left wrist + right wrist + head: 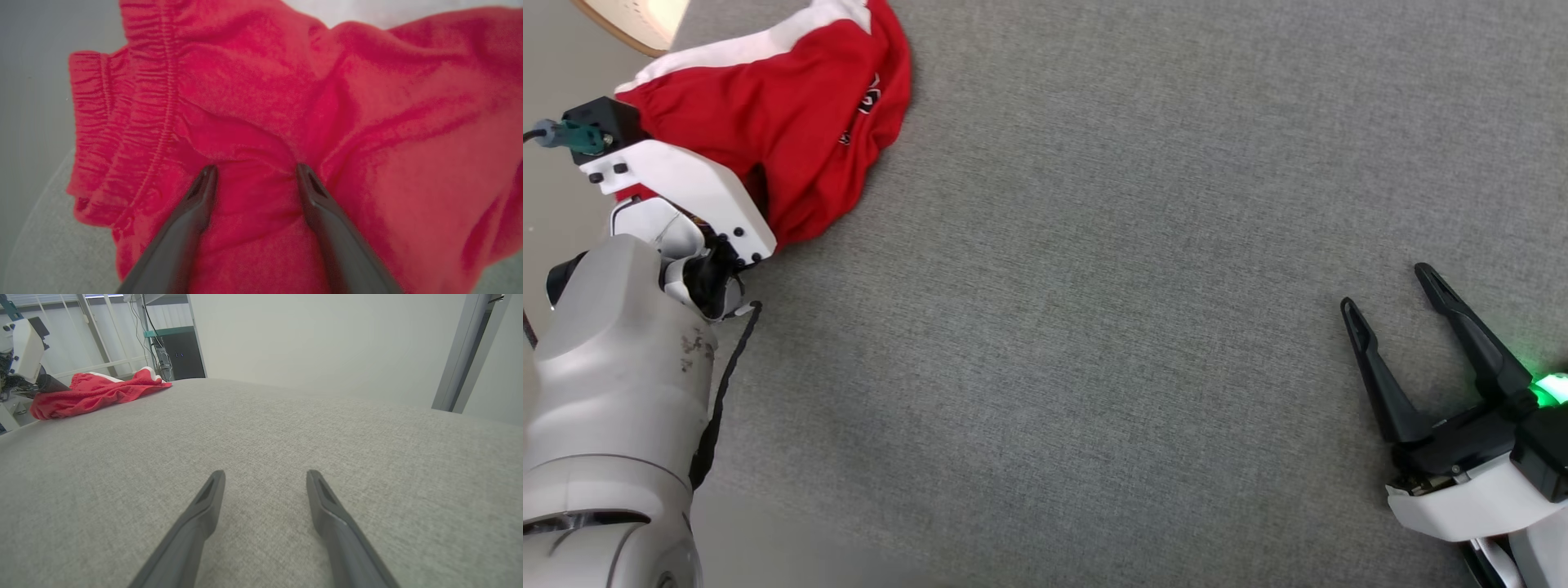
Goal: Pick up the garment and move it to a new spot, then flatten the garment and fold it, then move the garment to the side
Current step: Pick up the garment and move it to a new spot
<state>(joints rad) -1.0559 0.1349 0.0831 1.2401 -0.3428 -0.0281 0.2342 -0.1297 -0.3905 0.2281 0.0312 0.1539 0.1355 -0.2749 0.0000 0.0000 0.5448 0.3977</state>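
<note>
Left gripper [256, 167] comes first, seen from its own wrist camera. Its two dark fingers are spread wide apart and point down into the red garment [367, 143]. A soft bump of red cloth sits between the tips. The fingers are not squeezed on it, so nothing is held. This view is blurry, so I cannot tell if the tips press the cloth or just hang right above it. The garment's bunched-up stretchy waistband [122, 122] is to the left of the fingers.

From the head camera, the garment lies in a crumpled heap at the top left of the grey table [1094, 327]. It is red with a white stripe along its far side. The left arm [686, 184] reaches over the near part of the heap, and its white wrist hides the fingers. The right gripper [1385, 286] is at the lower right, well apart from the garment. Its fingers are spread in a wide V over bare grey table, with nothing between them. A green light [1552, 390] glows on it.

From the right wrist camera, the right gripper's fingers stand wide apart, low over the grey table. The garment is far off at the upper left, with the left arm's dark finger poking into it. Behind it stand a dark cabinet [184, 355] and a pale wall [327, 335].
</note>
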